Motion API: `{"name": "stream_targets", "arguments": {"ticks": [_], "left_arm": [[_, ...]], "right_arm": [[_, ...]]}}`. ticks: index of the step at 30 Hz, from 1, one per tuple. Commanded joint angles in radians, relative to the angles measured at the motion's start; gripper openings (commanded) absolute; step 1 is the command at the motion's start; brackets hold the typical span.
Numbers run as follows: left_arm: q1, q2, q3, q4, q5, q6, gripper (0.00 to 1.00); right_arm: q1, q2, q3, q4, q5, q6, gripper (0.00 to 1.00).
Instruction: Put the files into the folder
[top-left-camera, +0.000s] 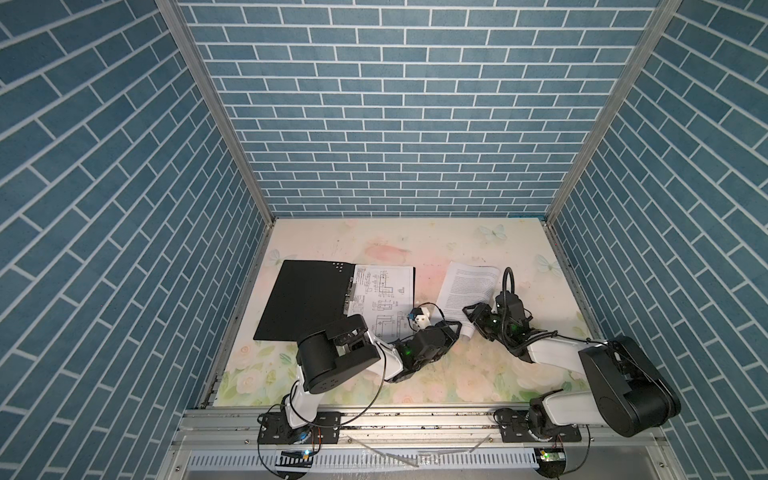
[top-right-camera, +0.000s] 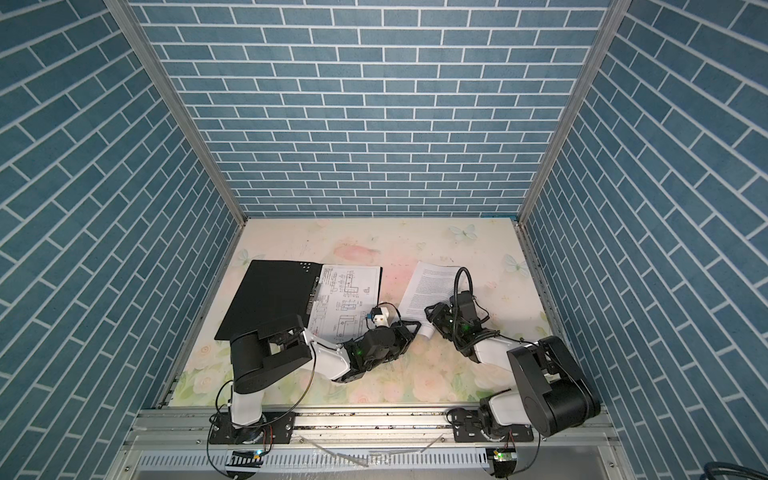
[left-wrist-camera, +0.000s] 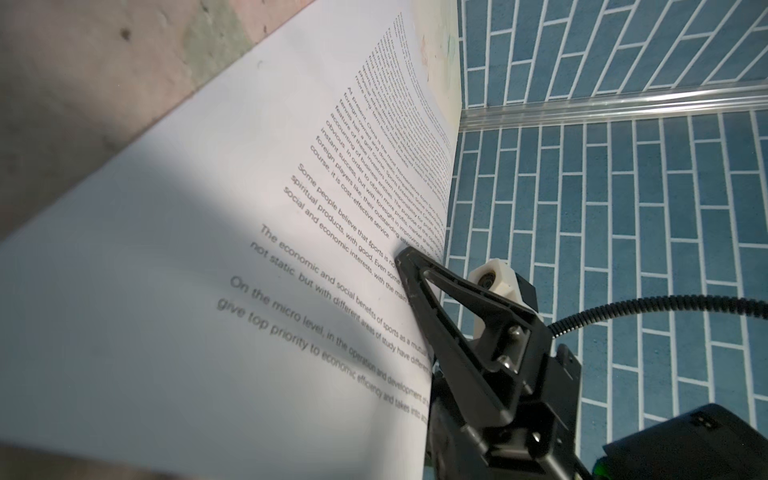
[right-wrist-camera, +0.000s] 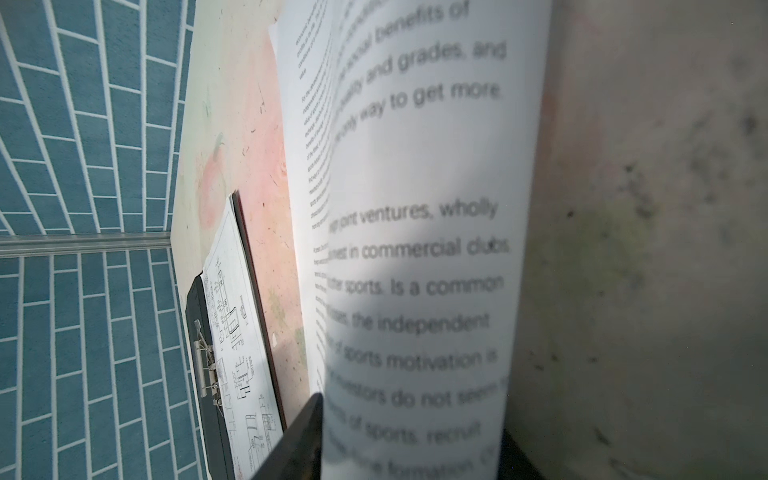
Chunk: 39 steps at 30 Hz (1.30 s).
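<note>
Folder (top-left-camera: 303, 303) lies open at the left of the table (top-left-camera: 415, 239), black inside up. The left flap's outer edge runs close along the left wall (top-left-camera: 166, 291), so it's tight there. Spine clip (right-wrist-camera: 205, 365) runs down the middle. Drawing sheet (top-left-camera: 384, 291) lies flat on the right half, left edge at the clip, right edge just inside the folder's rim. Left arm's elbow (top-left-camera: 320, 361) hangs over the folder's near edge.

Text sheet (top-left-camera: 465, 286) sits right of the folder, skewed and apart from it, with a strip of bare table between. Its far part is flat on the table; its near edge curls up off it.

Right gripper (top-left-camera: 471, 316) is at that curl. The right wrist view shows the sheet bowed between both fingers (right-wrist-camera: 305, 436), and the left wrist view shows one finger pressed on the printed face. So it is clamped on the text sheet, jaws part-way apart around the curl.

Left gripper (top-left-camera: 454, 329) is at the same near edge from the left, just beside the right gripper. Jaws apart or together: cannot tell, as its own fingers don't show clearly.

Room: bare table along the far side and in the near middle between the arm bases.
</note>
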Motion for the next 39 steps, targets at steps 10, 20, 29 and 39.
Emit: {"name": "stream_targets", "arguments": {"ticks": [10,20,29,39], "left_arm": [[-0.011,-0.008,0.005,0.019,-0.044,0.046,0.22],[-0.011,-0.029,0.001,0.049,-0.061,0.102,0.1],[-0.008,-0.051,-0.022,0.112,-0.095,0.144,0.05],[-0.007,-0.057,-0.026,0.112,-0.071,0.147,0.04]], "right_arm": [[0.001,-0.047,-0.036,-0.237,0.045,-0.007,0.56],[-0.031,-0.167,-0.016,-0.36,-0.008,-0.079,0.67],[-0.119,-0.35,-0.047,-0.467,-0.07,-0.155,0.78],[-0.201,-0.391,-0.119,-0.34,-0.101,-0.13,0.72]]}}
